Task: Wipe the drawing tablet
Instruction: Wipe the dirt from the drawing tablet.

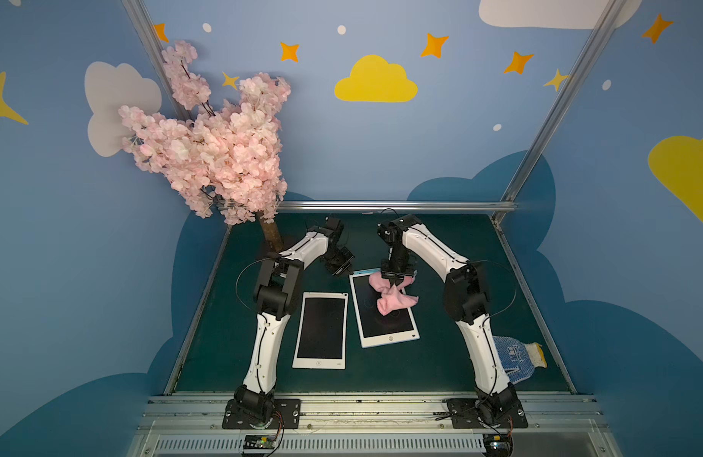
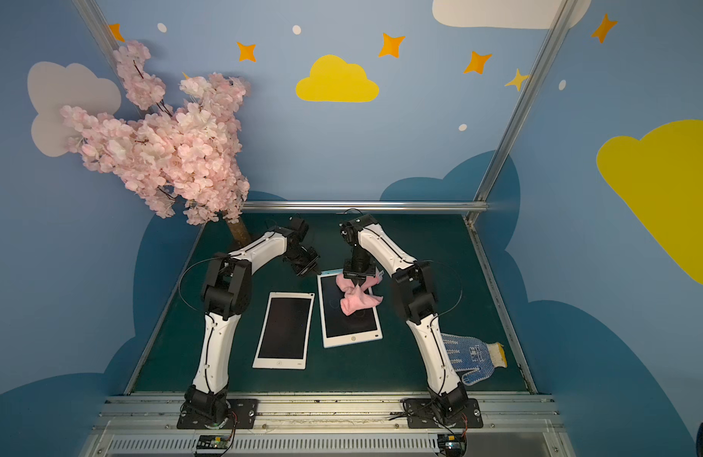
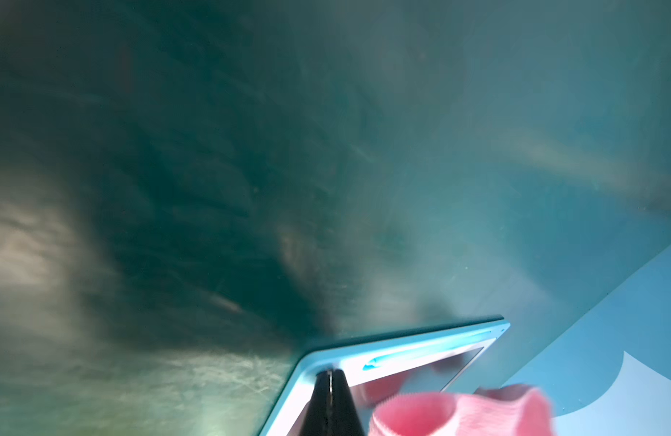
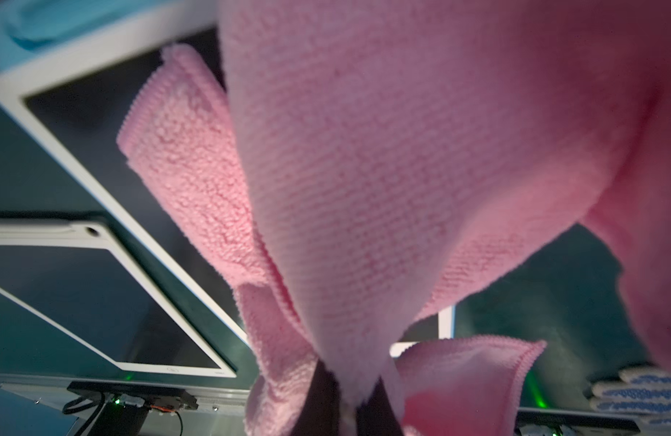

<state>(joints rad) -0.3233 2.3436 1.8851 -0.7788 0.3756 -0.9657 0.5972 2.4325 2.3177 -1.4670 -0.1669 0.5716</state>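
White tablet [image 1: 321,330] lies idle left of centre; just right of it, the left gripper [image 1: 341,270], jaws fully together and gripping nothing, sets its tip on the far corner of the blue-edged drawing tablet [image 1: 389,338] at mid-table, judged a hold-down so the tablet does not slide under the wipe. Right gripper [image 1: 395,281] is clamped on a bunched pink cloth [image 1: 395,302] whose loose folds drape on the upper screen; a dotted glove [image 1: 516,356] lies unused at far right. Only the left wrist view shows tip on frame, only the right wrist view cloth pinched between the fingers [image 4: 319,400]; the uncovered lower screen shows best in both top views.
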